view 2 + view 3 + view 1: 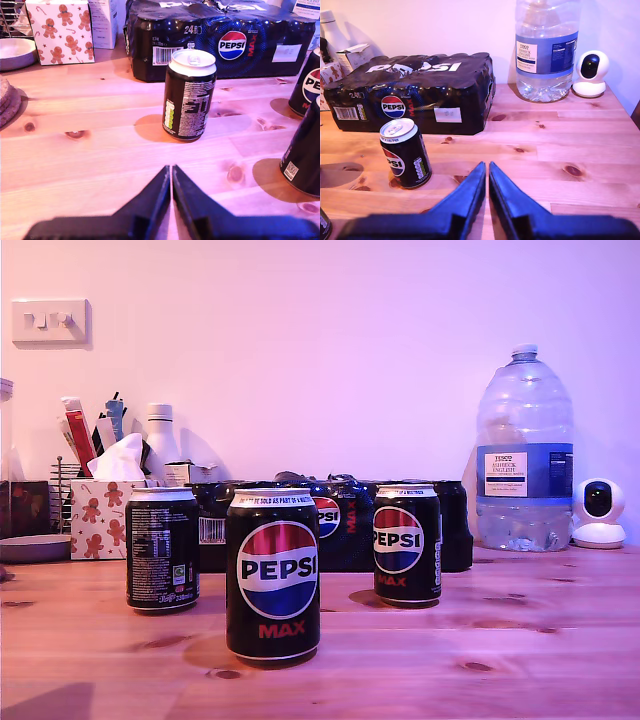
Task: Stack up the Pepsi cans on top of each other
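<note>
Three Pepsi cans stand upright and apart on the wooden counter (560, 640), none stacked yet. The first gripper (171, 172) is clenched, jaws together and empty; straight ahead of it stands the can with its text side showing (190, 95), which is at the exterior view's left (162, 548). The second gripper (487, 169) is likewise shut on nothing, and the logo-facing can (406, 152) sits near it but off to one side, the exterior view's right can (407, 544). The front middle can (273, 575) is cropped at the first wrist view's edge (306, 155). Neither arm shows in the exterior view. The wrapped multipack (345, 525) lies behind.
</note>
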`<action>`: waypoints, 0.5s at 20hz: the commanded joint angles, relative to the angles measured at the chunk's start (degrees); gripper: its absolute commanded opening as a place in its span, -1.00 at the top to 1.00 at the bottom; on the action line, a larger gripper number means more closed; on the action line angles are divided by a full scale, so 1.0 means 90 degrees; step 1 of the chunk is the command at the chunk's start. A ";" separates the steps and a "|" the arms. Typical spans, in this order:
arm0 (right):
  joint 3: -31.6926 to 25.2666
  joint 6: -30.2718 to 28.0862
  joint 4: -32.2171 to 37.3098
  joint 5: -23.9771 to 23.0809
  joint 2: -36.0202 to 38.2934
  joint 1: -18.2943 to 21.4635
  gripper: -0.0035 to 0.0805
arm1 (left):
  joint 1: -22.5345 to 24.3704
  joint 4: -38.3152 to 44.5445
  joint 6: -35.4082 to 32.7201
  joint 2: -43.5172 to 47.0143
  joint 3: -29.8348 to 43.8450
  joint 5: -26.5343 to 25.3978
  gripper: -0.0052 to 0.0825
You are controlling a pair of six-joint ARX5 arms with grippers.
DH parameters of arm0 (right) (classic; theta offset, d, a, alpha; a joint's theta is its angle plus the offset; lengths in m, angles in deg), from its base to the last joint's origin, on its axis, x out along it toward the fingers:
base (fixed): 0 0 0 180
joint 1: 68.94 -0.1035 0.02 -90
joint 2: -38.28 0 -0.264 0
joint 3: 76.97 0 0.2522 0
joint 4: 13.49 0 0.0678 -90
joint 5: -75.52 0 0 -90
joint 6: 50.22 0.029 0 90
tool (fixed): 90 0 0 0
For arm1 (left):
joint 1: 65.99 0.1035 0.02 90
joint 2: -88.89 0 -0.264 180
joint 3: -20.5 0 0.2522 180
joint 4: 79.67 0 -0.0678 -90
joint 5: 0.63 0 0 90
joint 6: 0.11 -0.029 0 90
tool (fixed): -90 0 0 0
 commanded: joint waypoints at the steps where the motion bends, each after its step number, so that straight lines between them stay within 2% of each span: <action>1: -0.0056 0.0002 -0.0321 0.0005 -0.0012 0.0007 0.95 | 0.0017 0.1438 0.0097 -0.0022 0.0114 0.0408 0.92; 10: -0.0056 0.0007 -0.0318 0.0051 -0.0012 0.0007 0.95 | 0.0017 0.1294 0.0097 -0.0022 0.0114 0.0408 0.92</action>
